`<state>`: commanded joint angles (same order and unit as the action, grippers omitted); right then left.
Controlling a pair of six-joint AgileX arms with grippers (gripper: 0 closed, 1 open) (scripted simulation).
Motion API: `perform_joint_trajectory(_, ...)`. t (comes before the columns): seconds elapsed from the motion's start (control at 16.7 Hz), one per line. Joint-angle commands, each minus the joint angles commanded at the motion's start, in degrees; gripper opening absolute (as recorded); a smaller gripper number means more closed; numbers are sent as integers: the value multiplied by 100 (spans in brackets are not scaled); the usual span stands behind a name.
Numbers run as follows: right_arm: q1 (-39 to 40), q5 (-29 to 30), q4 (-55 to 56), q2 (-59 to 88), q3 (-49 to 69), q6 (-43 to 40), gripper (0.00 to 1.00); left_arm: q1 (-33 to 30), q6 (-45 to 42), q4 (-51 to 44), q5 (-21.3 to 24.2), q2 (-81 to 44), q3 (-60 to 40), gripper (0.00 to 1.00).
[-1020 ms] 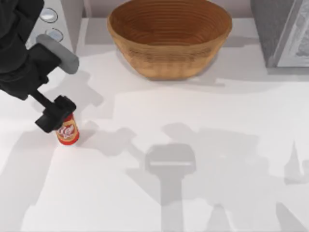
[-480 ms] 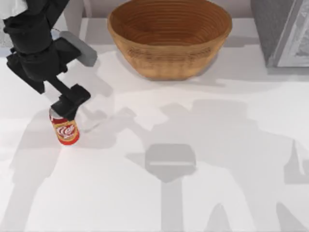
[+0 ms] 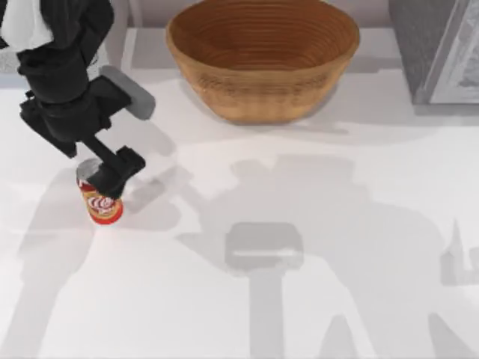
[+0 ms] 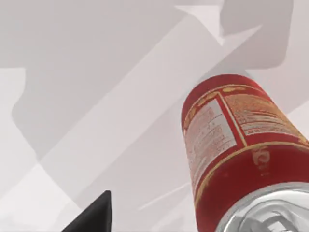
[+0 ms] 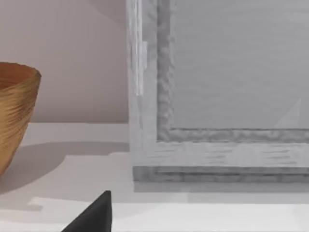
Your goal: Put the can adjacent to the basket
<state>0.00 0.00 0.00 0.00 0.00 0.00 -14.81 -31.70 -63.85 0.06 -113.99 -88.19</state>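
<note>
Soda can (image 3: 103, 203) upright at left of frame, directly under left hand (image 3: 112, 177); finger spread unclear; wicker basket (image 3: 262, 56) upper centre.

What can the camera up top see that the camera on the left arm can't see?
From the top view: the basket at the back of the table, the black left arm with its claw down at the can's top, and a grey cabinet at the back right corner. From the left wrist view: the small printed label on the can's side, very close. Both share the red can, standing upright on the white table, far from the basket.
</note>
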Motion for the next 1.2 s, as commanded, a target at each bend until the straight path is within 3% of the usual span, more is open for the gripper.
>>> perform_joint_trajectory(0.42, 0, 0, 0, 0, 0, 0, 100, -2, -2, 606, 1, -150, 480, 100)
perform_joint_trajectory(1.2, 0, 0, 0, 0, 0, 0, 100, -2, -2, 606, 1, -150, 480, 2)
